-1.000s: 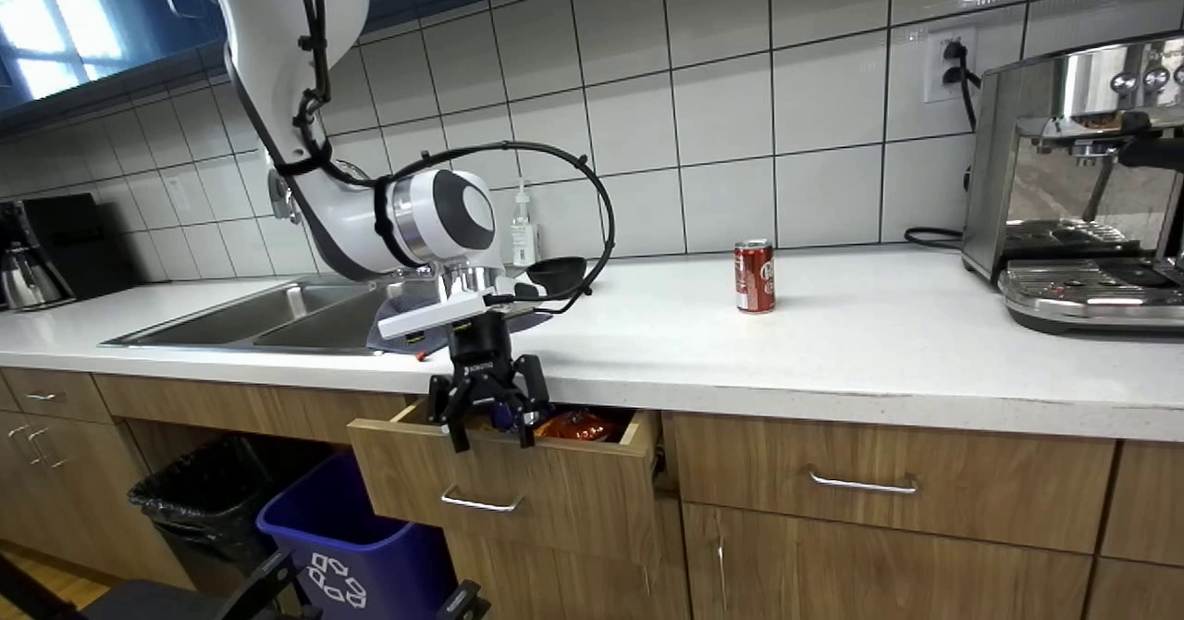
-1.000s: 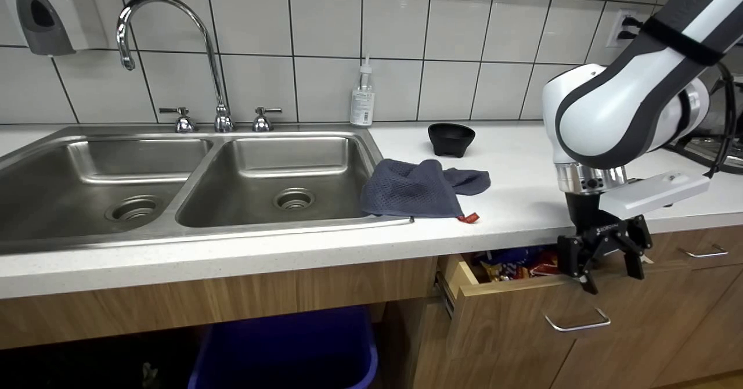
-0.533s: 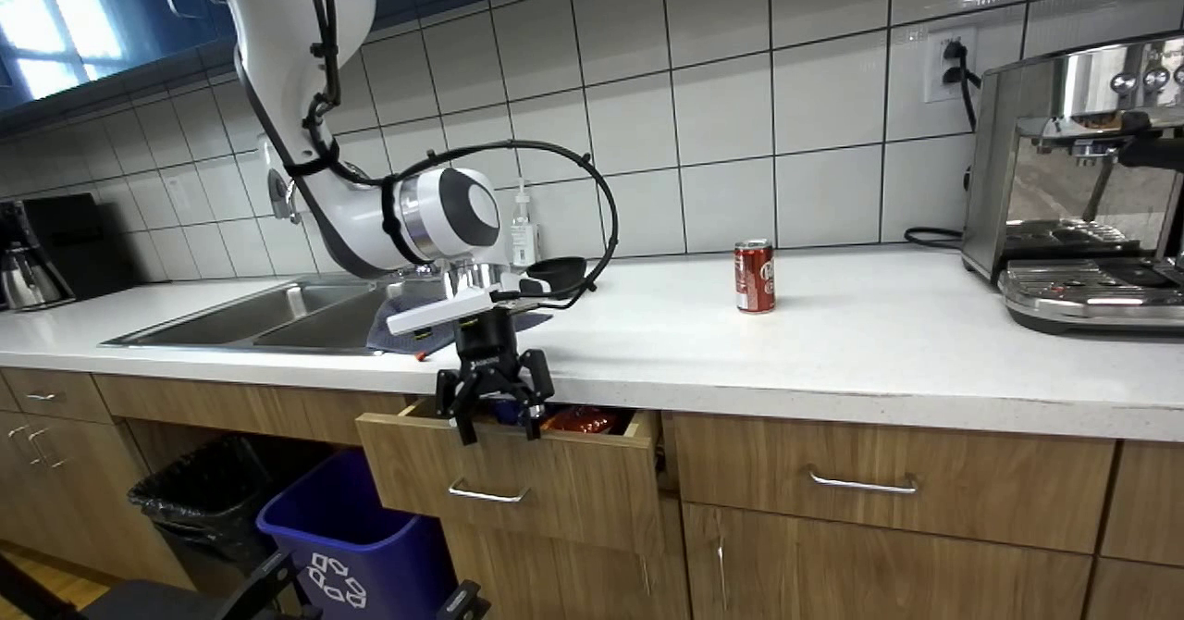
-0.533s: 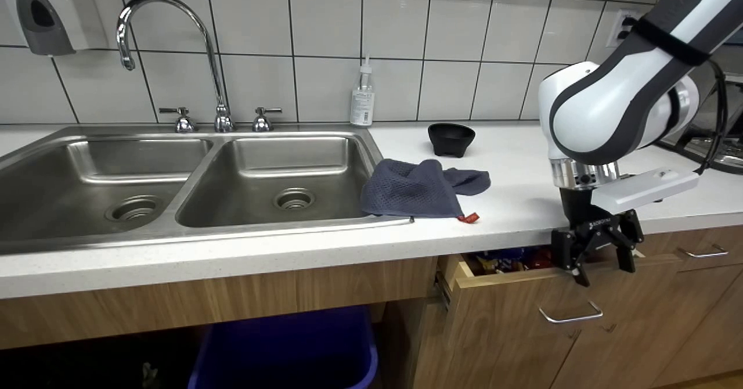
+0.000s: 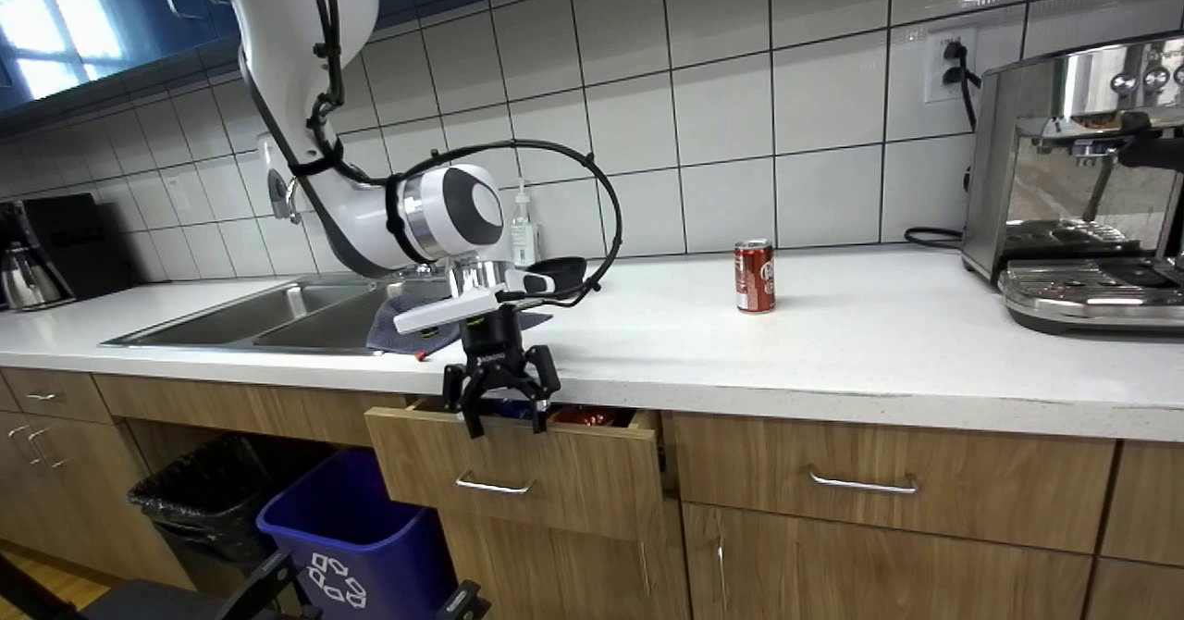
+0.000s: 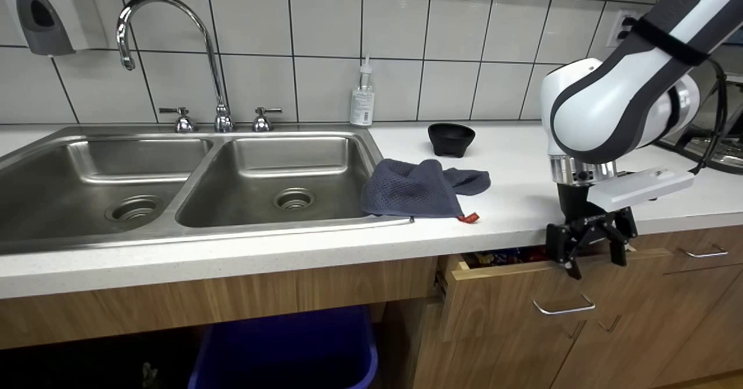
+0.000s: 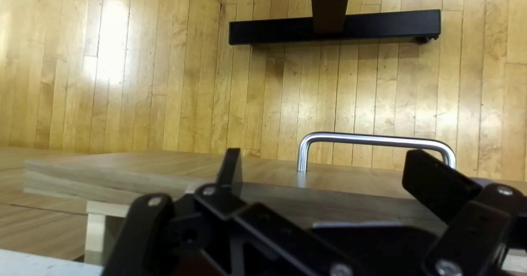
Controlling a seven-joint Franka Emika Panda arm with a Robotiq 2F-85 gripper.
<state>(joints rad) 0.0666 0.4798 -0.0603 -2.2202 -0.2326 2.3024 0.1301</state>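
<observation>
- Well, drawer (image 5: 592, 477) under the worktop (image 5: 832, 352) is partway out, w/ a gap left behind its front.
- Gripper (image 5: 507, 429) spread wide, nothing held, at drawer's top edge; poss. touching, can't tell.

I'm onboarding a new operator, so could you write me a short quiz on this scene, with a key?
1. True or false: the gripper stands with its jaws open.

2. Multiple choice: the drawer nearest to it is
A) shut flush
B) standing open
C) out of sight in every view

3. Fill in: in an exterior view, a red ____ stands on the counter between the arm and the espresso machine.

Key: 1 true; 2 B; 3 can.
</observation>
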